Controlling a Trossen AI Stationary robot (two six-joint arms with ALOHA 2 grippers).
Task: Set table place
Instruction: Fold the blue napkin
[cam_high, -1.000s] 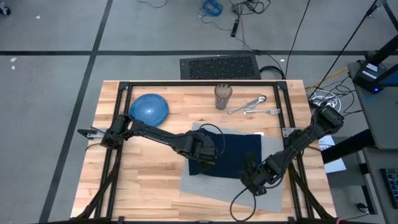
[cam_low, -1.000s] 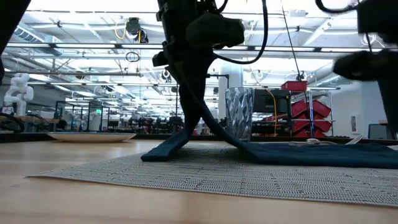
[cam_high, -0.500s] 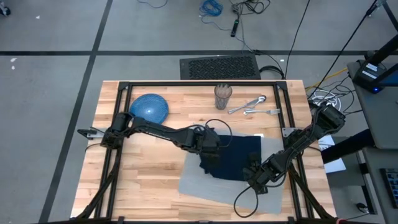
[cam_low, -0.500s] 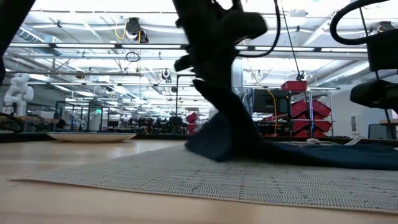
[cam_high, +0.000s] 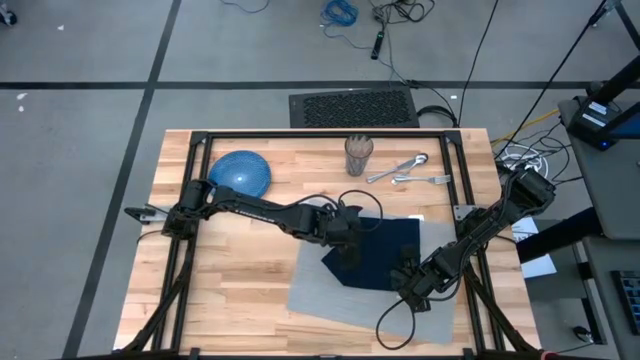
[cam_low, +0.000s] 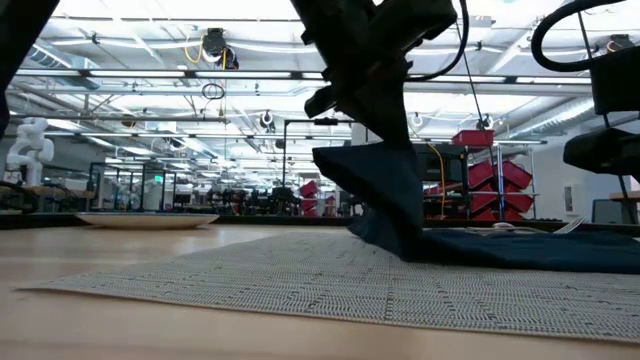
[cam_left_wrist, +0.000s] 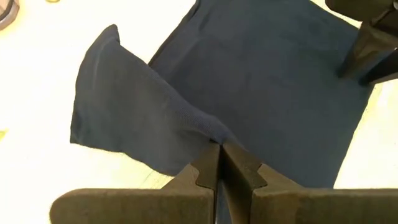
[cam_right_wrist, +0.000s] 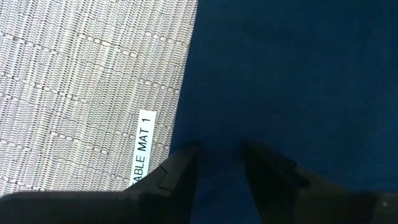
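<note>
1. Lifting the napkin (cam_high: 385, 250), your left gripper (cam_left_wrist: 219, 163) is clenched on a corner so the cloth folds over.
2. Your right gripper (cam_right_wrist: 219, 155), parted, pins the napkin's near edge against the placemat (cam_right_wrist: 81, 81) beneath.

I see the desk (cam_high: 240, 280), a top of light wood planks edged by a thin black frame. On its far left part rests a round blue plate (cam_high: 241, 172). Near the far edge at the middle stands a clear glass (cam_high: 359, 155), and just to its right lies a cluster of silver cutlery (cam_high: 408, 170). A grey woven placemat (cam_high: 320, 292) lies flat on the near middle of the desk, its edges skewed against the desk's edges. In the right wrist view I read a white label (cam_right_wrist: 143, 148) on the placemat, printed "MAT 1".
</note>
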